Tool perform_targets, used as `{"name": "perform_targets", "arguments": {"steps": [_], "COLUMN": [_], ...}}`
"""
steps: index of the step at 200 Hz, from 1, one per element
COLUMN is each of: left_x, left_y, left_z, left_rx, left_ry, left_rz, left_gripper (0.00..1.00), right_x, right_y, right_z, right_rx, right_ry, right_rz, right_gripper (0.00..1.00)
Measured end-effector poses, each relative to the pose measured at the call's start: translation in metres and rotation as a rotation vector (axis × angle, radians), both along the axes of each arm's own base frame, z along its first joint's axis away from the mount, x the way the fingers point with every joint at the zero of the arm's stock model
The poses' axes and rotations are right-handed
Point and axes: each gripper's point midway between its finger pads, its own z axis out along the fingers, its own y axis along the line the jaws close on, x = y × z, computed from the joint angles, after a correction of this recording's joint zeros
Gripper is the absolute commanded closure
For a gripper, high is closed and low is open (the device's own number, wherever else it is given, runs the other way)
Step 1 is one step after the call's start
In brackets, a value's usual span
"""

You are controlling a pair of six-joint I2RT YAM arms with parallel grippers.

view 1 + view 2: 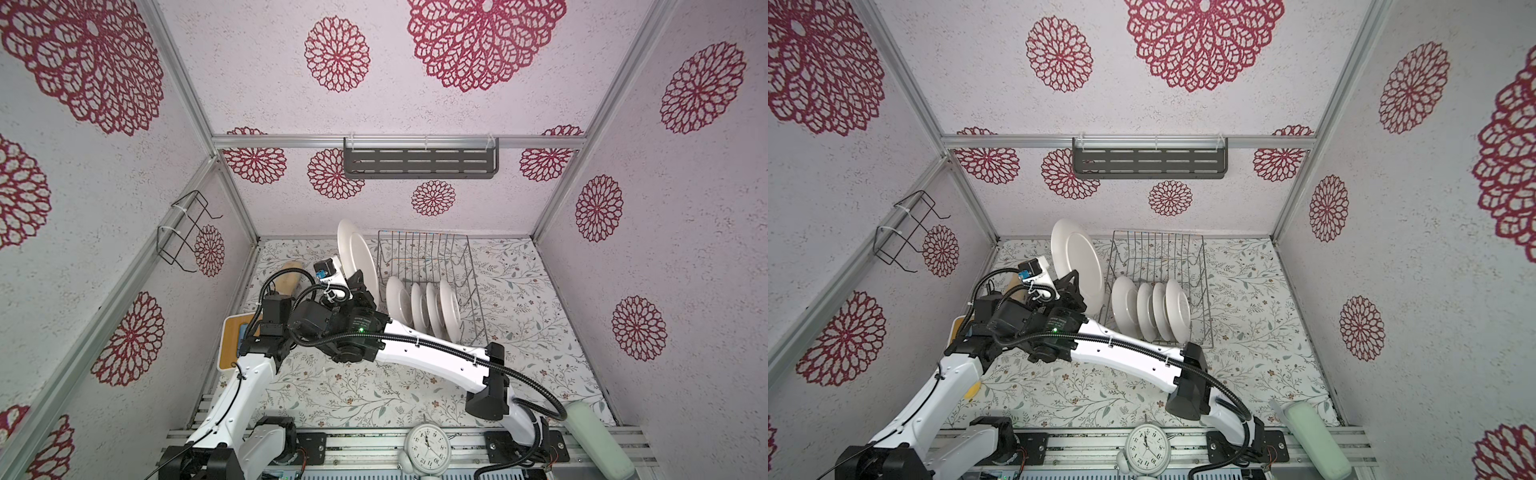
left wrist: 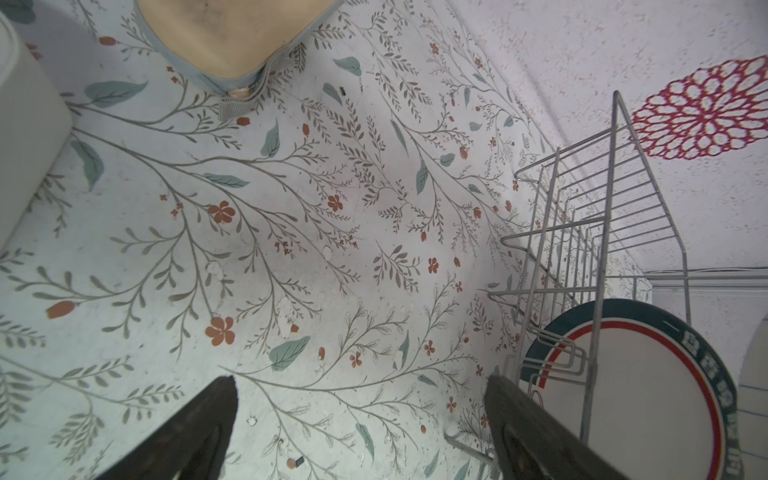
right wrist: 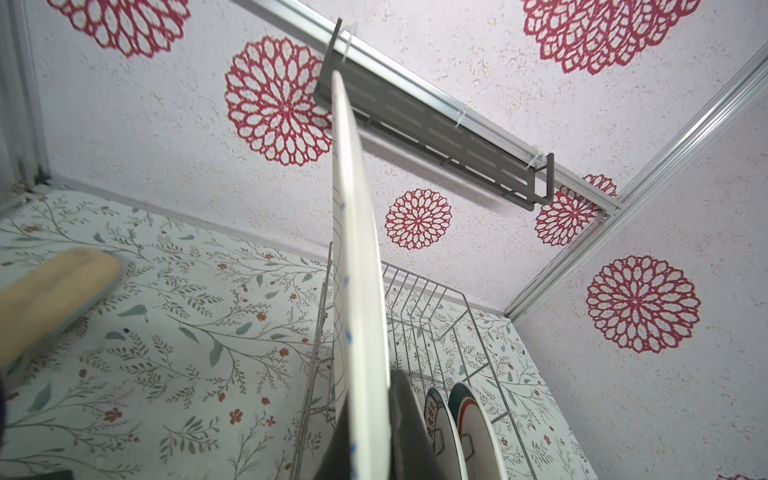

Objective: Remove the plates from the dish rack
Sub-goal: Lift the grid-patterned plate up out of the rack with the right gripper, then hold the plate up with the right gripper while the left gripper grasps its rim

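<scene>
Can't see left gripper (image 2: 360, 380) in both top views, buried under the arms (image 1: 432, 353). Lower rim of large plate (image 1: 353, 253) hidden behind right gripper (image 1: 358, 279). Teal-rimmed plate (image 2: 640, 399) clipped at frame edge, rim lettering unreadable.

Four plates (image 1: 420, 307) upright in rack (image 1: 424, 249); large plate (image 1: 357, 257) alongside

Floral-print tabletop (image 1: 374, 386) with wire dish rack (image 1: 424, 253), tan pad (image 1: 289, 278), wood-topped white board (image 1: 229, 349).

glossy plates (image 1: 449, 301), likely ceramic, shiny metal wire rack (image 1: 428, 249)
</scene>
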Motion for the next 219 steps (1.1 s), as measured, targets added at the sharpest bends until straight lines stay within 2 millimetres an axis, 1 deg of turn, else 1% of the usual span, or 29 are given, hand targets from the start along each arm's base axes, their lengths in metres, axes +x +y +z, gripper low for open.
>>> {"name": "perform_targets", "arguments": {"steps": [27, 49, 72, 94, 101, 110, 116, 131, 144, 156, 163, 170, 185, 219], "left_x": [0.002, 0.0, -0.001, 0.001, 0.002, 0.003, 0.004, 0.006, 0.008, 0.01, 0.011, 0.011, 0.014, 0.021], "left_y": [0.001, 0.002, -0.002, -0.008, -0.01, -0.013, -0.015, -0.021, -0.026, -0.03, -0.034, -0.037, -0.048, -0.079], "left_z": [0.014, 0.023, 0.036, 0.056, 0.063, 0.073, 0.081, 0.097, 0.109, 0.118, 0.122, 0.126, 0.133, 0.145], "left_rx": [-0.001, -0.006, -0.027, -0.058, -0.071, -0.089, -0.1, -0.139, -0.175, -0.203, -0.22, -0.233, -0.258, -0.327], "left_ry": [-0.034, -0.049, -0.073, -0.116, -0.132, -0.154, -0.17, -0.202, -0.225, -0.242, -0.251, -0.258, -0.272, -0.299], "left_rz": [0.004, 0.006, -0.004, -0.027, -0.034, -0.043, -0.05, -0.067, -0.079, -0.09, -0.097, -0.103, -0.126, -0.191], "left_gripper": [0.03, 0.03, 0.03, 0.03, 0.03, 0.03, 0.03, 0.03, 0.02, 0.01, 0.01, 0.01, 0.0, 0.02], "right_x": [-0.008, -0.013, -0.017, -0.019, -0.018, -0.011, -0.007, 0.007, 0.015, 0.02, 0.02, 0.02, 0.021, 0.031], "right_y": [-0.014, -0.031, -0.05, -0.07, -0.079, -0.096, -0.108, -0.149, -0.18, -0.203, -0.211, -0.216, -0.219, -0.216], "right_z": [0.033, 0.051, 0.058, 0.059, 0.06, 0.061, 0.059, 0.055, 0.048, 0.041, 0.036, 0.032, 0.021, -0.008], "right_rx": [0.084, 0.14, 0.223, 0.345, 0.409, 0.505, 0.561, 0.717, 0.827, 0.913, 0.951, 0.988, 1.051, 1.169], "right_ry": [-0.022, -0.036, -0.04, -0.02, -0.013, -0.008, -0.006, -0.015, -0.025, -0.029, -0.024, -0.014, 0.021, 0.134], "right_rz": [0.028, 0.065, 0.152, 0.287, 0.33, 0.367, 0.383, 0.387, 0.371, 0.355, 0.356, 0.362, 0.387, 0.434], "right_gripper": [1.0, 1.0, 1.0, 1.0, 1.0, 1.0, 1.0, 1.0, 1.0, 1.0, 1.0, 1.0, 1.0, 1.0]}}
